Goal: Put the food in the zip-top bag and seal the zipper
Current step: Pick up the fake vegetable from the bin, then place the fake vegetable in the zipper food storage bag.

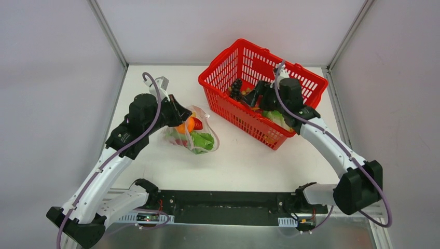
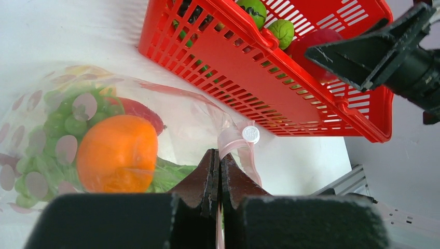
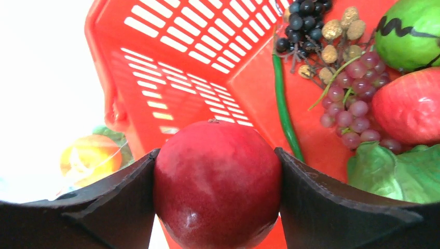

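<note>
The clear zip-top bag [image 1: 194, 134] with pink spots lies left of the basket and holds an orange fruit [image 2: 117, 160], green grapes [image 2: 62, 120], a red piece [image 2: 141, 111] and leafy greens [image 2: 171, 174]. My left gripper [image 2: 218, 155] is shut on the bag's mouth edge at the pink zipper [image 2: 231, 141], next to its white slider [image 2: 250, 134]. In the top view the left gripper [image 1: 185, 114] sits at the bag's far edge. My right gripper [image 3: 217, 151] is shut on a round red fruit [image 3: 218, 187] and holds it inside the basket [image 1: 258, 96].
The red plastic basket [image 1: 306, 78] stands at the back right. It holds purple grapes [image 3: 353, 109], dark berries [image 3: 306, 15], a green melon-like fruit [image 3: 410, 31], another red fruit [image 3: 410, 104], a green bean [image 3: 283, 98] and leafy greens [image 3: 394, 174]. Its near wall [image 2: 290, 88] lies between the arms.
</note>
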Controlling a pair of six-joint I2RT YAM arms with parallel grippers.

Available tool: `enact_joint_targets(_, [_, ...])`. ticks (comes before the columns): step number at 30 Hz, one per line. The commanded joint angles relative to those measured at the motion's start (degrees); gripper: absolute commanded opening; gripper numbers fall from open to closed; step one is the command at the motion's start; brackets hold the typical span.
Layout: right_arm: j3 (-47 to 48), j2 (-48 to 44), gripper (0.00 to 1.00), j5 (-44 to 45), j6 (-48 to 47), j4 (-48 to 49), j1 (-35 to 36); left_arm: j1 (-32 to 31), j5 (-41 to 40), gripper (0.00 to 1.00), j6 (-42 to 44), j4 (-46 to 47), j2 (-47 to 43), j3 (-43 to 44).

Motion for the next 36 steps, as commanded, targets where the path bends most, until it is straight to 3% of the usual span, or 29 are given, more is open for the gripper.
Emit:
enact_joint_targets(1, [-8.37, -6.12, 0.47, -3.23, 6.93, 16.77, 0.13, 0.59, 1.35, 0.0, -1.18, 3.81, -0.32, 0.56])
enact_joint_targets(4, [-11.77, -9.08, 0.47, -7.89, 9.71, 25.09, 0.21, 0.59, 1.93, 0.0, -1.29, 3.99, -0.09, 0.47])
enact_joint_targets(15, [-13.18, -12.96, 0.46, -11.17, 9.63, 30.14, 1.04, 0.59, 4.13, 0.0, -2.39, 4.73, 0.78, 0.27])
enact_joint_targets(21, [-13.97, -13.57, 0.48, -23.11, 9.34, 33.32, 2.9, 0.59, 4.96, 0.0, -2.69, 5.19, 1.4, 1.08])
enact_joint_targets(26, [-12.73, -13.22, 0.47, -30.08, 3.67, 29.5, 10.16, 0.59, 6.48, 0.0, -3.25, 5.59, 2.52, 1.77])
enact_joint_targets(36, [-5.56, -3.56, 0.46, -25.51, -3.26, 19.86, 21.95, 0.59, 10.52, 0.0, -4.6, 6.13, 3.18, 2.8])
